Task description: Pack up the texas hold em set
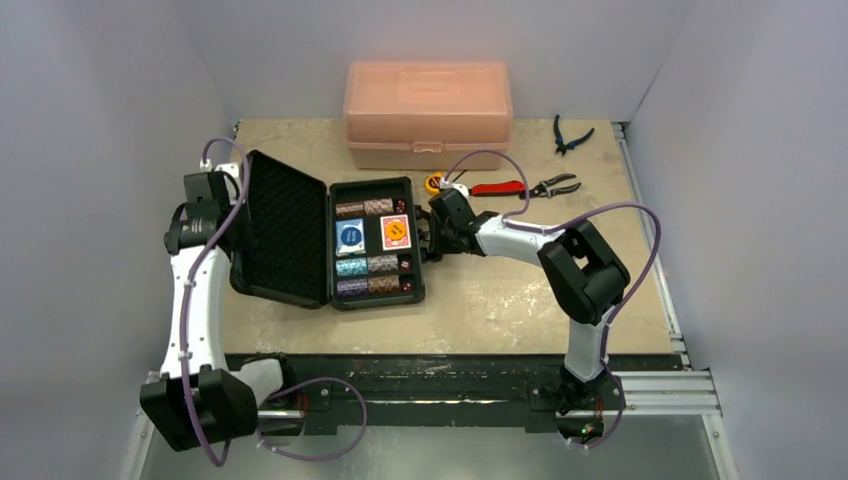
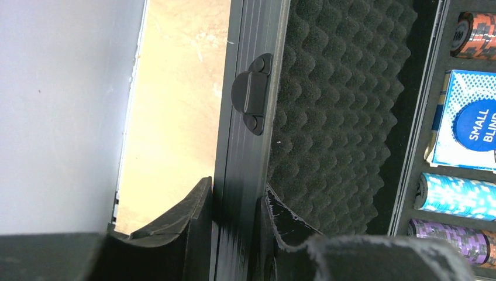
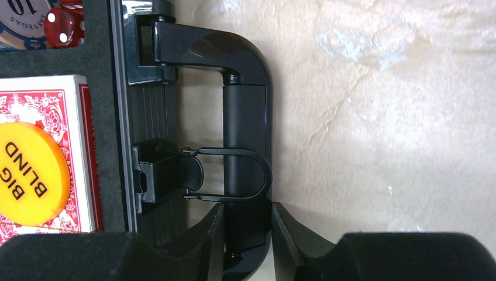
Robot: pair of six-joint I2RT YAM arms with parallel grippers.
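Observation:
The black briefcase (image 1: 418, 262) lies open on the table, its foam-lined lid (image 1: 285, 230) laid out to the left. Its tray holds chip stacks (image 2: 456, 196), a blue deck (image 2: 474, 126) with a blue disc, a red deck (image 3: 58, 105) with a yellow disc (image 3: 29, 172), and red dice (image 3: 61, 26). My left gripper (image 2: 237, 196) is shut on the lid's outer rim (image 2: 248, 146), one finger on each side, just below a latch catch (image 2: 252, 93). My right gripper (image 3: 247, 211) is shut on the case handle (image 3: 245, 117) at the tray's right side.
A translucent pink plastic box (image 1: 428, 112) stands at the back. Red-handled pliers (image 1: 525, 187) and a small yellow item (image 1: 434, 184) lie just behind my right gripper (image 1: 432, 238). Dark cutters (image 1: 568, 135) lie at the back right. Walls close in on both sides.

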